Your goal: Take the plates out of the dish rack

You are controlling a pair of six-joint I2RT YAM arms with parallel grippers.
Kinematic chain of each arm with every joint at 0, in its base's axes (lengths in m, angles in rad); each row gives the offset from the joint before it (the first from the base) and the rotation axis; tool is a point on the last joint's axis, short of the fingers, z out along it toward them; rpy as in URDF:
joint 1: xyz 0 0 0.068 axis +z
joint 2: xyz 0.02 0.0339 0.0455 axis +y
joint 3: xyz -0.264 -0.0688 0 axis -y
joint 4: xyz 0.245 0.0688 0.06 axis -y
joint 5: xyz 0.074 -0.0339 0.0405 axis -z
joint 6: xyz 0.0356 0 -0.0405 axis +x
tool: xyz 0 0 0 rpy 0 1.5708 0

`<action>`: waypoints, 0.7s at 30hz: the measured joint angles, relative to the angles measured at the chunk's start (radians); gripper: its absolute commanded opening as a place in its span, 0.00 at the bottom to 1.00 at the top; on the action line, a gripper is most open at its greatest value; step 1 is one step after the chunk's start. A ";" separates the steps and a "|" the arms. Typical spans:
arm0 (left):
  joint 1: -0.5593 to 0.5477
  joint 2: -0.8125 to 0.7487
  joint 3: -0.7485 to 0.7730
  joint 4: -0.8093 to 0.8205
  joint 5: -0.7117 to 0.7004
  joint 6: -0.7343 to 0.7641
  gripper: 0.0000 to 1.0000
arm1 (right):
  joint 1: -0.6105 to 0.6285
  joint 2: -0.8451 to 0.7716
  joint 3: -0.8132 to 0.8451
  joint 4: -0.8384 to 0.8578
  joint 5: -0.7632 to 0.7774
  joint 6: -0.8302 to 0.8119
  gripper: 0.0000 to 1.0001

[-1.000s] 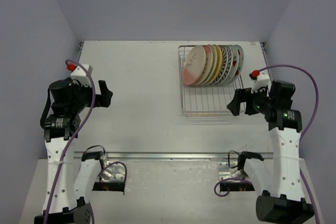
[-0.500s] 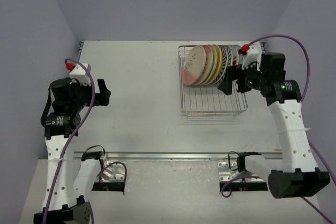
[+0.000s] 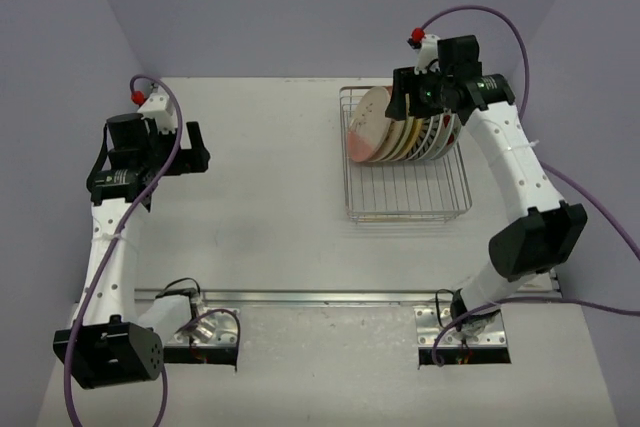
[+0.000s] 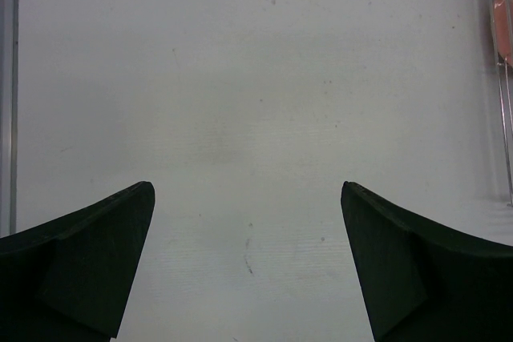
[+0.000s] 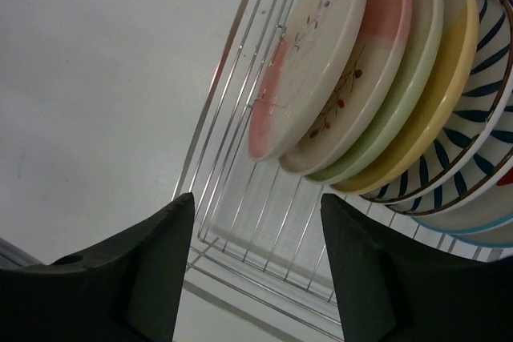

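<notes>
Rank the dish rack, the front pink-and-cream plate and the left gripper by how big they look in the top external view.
1. dish rack: clearly the largest.
2. left gripper: looks bigger than the plate, but it may sit nearer the camera.
3. front pink-and-cream plate: stands on edge, so it is seen slantwise.

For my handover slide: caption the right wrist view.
Right gripper, open, faces the plates leaning in the dish rack.
</notes>
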 measured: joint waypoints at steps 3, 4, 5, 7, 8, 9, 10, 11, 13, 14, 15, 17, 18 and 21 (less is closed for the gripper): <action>0.000 0.001 0.000 0.020 -0.011 -0.011 1.00 | 0.017 0.072 0.031 -0.011 0.037 0.008 0.60; 0.000 0.001 0.000 0.029 -0.015 -0.012 1.00 | 0.020 0.094 0.045 -0.016 0.049 0.011 0.59; 0.000 0.001 -0.002 0.037 -0.020 -0.013 1.00 | 0.024 0.117 0.061 -0.022 0.061 0.016 0.58; 0.000 0.001 -0.006 0.049 -0.029 -0.015 1.00 | 0.030 0.159 0.091 -0.026 0.086 0.023 0.57; 0.000 0.001 -0.008 0.052 -0.033 -0.014 1.00 | 0.032 0.175 0.101 -0.024 0.096 0.026 0.56; 0.000 0.001 -0.011 0.054 -0.038 -0.014 1.00 | 0.034 0.190 0.110 -0.023 0.107 0.029 0.56; 0.000 0.001 -0.014 0.055 -0.044 -0.014 1.00 | 0.036 0.202 0.117 -0.026 0.119 0.033 0.56; 0.000 0.001 -0.015 0.056 -0.049 -0.014 1.00 | 0.038 0.214 0.125 -0.027 0.130 0.037 0.56; 0.000 0.001 -0.018 0.058 -0.059 -0.013 1.00 | 0.043 0.238 0.142 -0.030 0.151 0.047 0.54; 0.000 0.001 -0.018 0.059 -0.064 -0.011 1.00 | 0.045 0.250 0.152 -0.033 0.166 0.053 0.54; 0.000 0.001 -0.019 0.062 -0.068 -0.011 1.00 | 0.048 0.262 0.163 -0.033 0.181 0.060 0.53; 0.000 0.002 -0.019 0.069 -0.075 -0.010 1.00 | 0.056 0.288 0.184 -0.033 0.212 0.075 0.53; 0.000 0.002 -0.019 0.072 -0.077 -0.010 1.00 | 0.061 0.303 0.196 -0.035 0.227 0.082 0.52; 0.000 0.005 -0.019 0.081 -0.083 -0.010 1.00 | 0.076 0.346 0.223 -0.037 0.259 0.107 0.52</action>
